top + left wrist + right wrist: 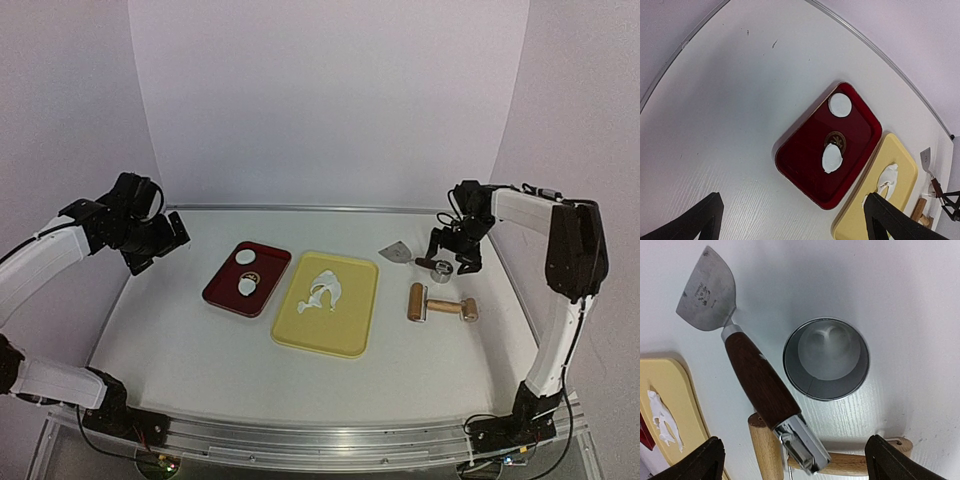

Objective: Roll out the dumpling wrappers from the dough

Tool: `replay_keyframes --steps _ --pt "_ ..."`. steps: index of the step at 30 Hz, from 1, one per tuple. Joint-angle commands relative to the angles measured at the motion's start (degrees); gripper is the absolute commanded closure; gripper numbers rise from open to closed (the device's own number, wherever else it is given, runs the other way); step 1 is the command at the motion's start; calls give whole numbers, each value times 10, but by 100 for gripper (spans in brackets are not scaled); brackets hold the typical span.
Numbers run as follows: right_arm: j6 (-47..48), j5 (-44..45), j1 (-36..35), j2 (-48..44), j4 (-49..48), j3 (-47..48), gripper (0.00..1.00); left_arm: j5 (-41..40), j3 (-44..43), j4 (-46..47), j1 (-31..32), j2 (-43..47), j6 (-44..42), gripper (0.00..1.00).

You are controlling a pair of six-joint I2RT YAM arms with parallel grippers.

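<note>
Two dumpling wrappers (pixel 245 258) flat in red tray (pixel 222 293); dough (pixel 325 290) (ragged, cut-out sheet) on yellow tray (pixel 322 336).

Two dumpling wrappers (pixel 840 105) lie apart in the red tray (pixel 860 131), one at its far corner and one near its middle. Just right of the tray, a yellow tray (pixel 906 162) holds the ragged dough (pixel 888 177). The left gripper (pixel 792 199) hangs to the left of the red tray, its fingers (pixel 700 222) spread wide with nothing between them.

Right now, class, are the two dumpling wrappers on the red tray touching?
Apart: left wrist view shows bare red tray between the far wrapper and the near wrapper.
</note>
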State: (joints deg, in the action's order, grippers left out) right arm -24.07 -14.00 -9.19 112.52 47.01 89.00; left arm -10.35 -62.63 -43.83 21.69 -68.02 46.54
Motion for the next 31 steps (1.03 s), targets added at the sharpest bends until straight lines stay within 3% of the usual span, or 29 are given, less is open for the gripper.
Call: replay_keyframes --steps 1,3,8,12,22,31 --pt "46 75 -3 -91 -42 -19 2 -34 15 70 -1 35 -23 1" --pt "52 105 -3 -144 -84 -47 2 -36 18 97 -1 46 -46 1" --pt "70 166 -3 -362 -295 -229 2 -75 3 137 -1 75 -99 1" --pt "118 210 -3 -483 -387 -337 2 -99 11 179 -1 116 -128 0" --pt "141 272 -3 -651 -442 -516 2 -105 82 186 -1 152 -100 0" --pt "147 265 -3 -666 -444 -524 2 -95 75 179 -1 145 -116 1"
